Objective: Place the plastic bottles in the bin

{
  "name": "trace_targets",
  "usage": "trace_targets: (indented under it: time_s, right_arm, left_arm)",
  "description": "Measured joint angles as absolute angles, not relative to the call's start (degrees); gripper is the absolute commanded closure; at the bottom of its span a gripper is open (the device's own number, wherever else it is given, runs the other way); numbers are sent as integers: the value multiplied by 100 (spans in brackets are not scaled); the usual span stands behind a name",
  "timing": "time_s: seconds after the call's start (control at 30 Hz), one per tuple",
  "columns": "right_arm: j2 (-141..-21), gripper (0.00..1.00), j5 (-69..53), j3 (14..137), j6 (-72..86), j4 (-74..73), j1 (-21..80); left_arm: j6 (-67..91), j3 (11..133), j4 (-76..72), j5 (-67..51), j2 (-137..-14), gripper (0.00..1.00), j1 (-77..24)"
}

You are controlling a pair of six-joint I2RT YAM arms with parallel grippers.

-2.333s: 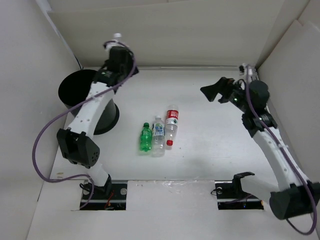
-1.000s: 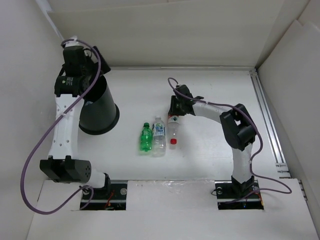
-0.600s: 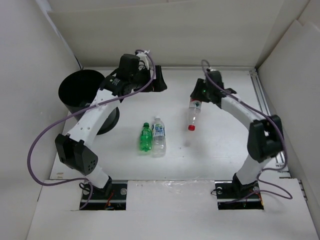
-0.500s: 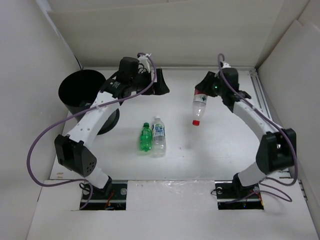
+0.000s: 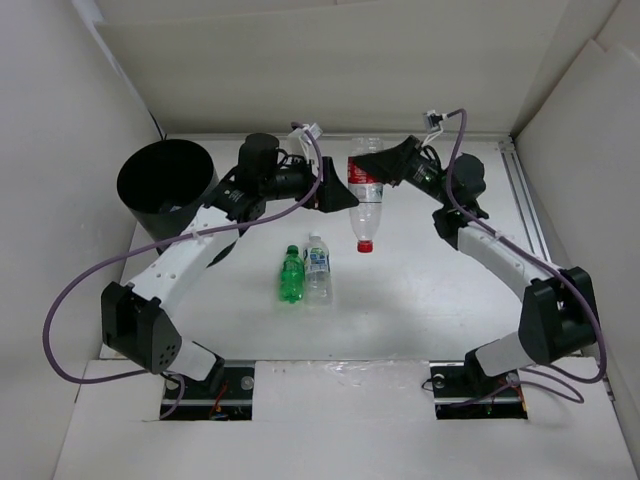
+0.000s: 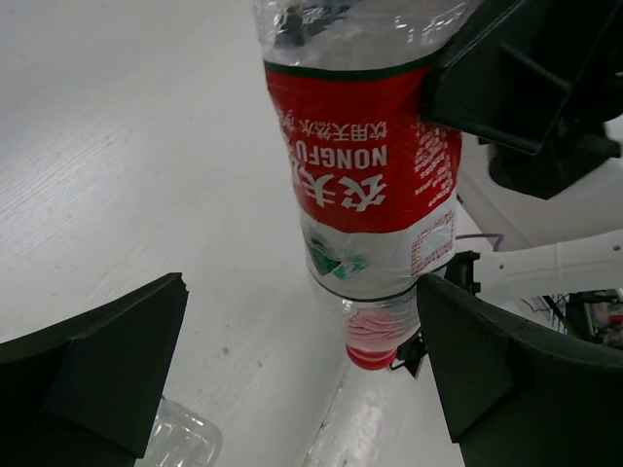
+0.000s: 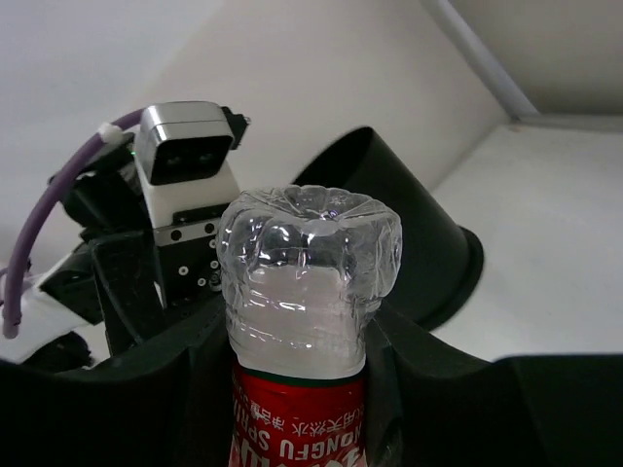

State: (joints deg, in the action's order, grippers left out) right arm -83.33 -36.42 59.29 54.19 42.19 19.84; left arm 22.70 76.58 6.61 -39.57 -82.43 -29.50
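Observation:
My right gripper [image 5: 378,170] is shut on the red-label bottle [image 5: 366,192], which hangs upside down in the air with its red cap [image 5: 365,244] lowest. Its clear base [image 7: 308,272] fills the right wrist view, with the right gripper [image 7: 304,399] clamped round the label. My left gripper [image 5: 336,188] is open just left of it. In the left wrist view the bottle [image 6: 370,165] hangs ahead of the open left gripper [image 6: 302,375], untouched by it. A green bottle [image 5: 291,275] and a blue-white bottle [image 5: 317,268] lie side by side on the table. The black bin [image 5: 165,180] stands at the far left.
White walls close in the table at the back and on both sides. The bin [image 7: 414,229] shows behind the left wrist's camera block [image 7: 185,161] in the right wrist view. A clear bottle end [image 6: 180,443] peeks in at the bottom of the left wrist view.
The right gripper picked the red-label bottle off the table and carried it left through the air. The left gripper swung right, away from the bin, towards the bottle, staying open.

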Motion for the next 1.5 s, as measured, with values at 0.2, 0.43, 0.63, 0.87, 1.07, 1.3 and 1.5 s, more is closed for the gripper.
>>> trace_targets:
  time_s: [0.2, 0.43, 0.63, 0.87, 1.07, 1.3, 1.5]
  right_arm:
    - [-8739, 100, -3658, 6036, 6082, 5354, 2290]
    - [-9050, 100, -3413, 6604, 6003, 5450, 2943]
    - [-9354, 0, -3334, 7122, 5655, 5266, 3009]
    - [-8930, 0, -2617, 7400, 4169, 3297, 2849]
    - [-8626, 0, -1288, 7616, 2482, 908, 2880]
    - [-8868, 0, -423, 7297, 1697, -449, 3505]
    - [-9380, 0, 89, 7220, 1669, -1007, 3999]
  left_arm:
    - [2359, 7638, 325, -4270, -8101, 0, -2912]
    - [2751, 7255, -445, -4810, -8007, 6, -2915]
    - [2733, 7349, -294, -4641, -7946, 85, -2906]
    - [2530, 8781, 1406, -3092, -8130, 86, -2143]
    - [2536, 10215, 2115, -2169, -8471, 90, 185]
    - [2532, 10077, 2493, -1044, -8460, 77, 1332]
    - [2547, 9684, 2630, 117, -8534, 4, 1286]
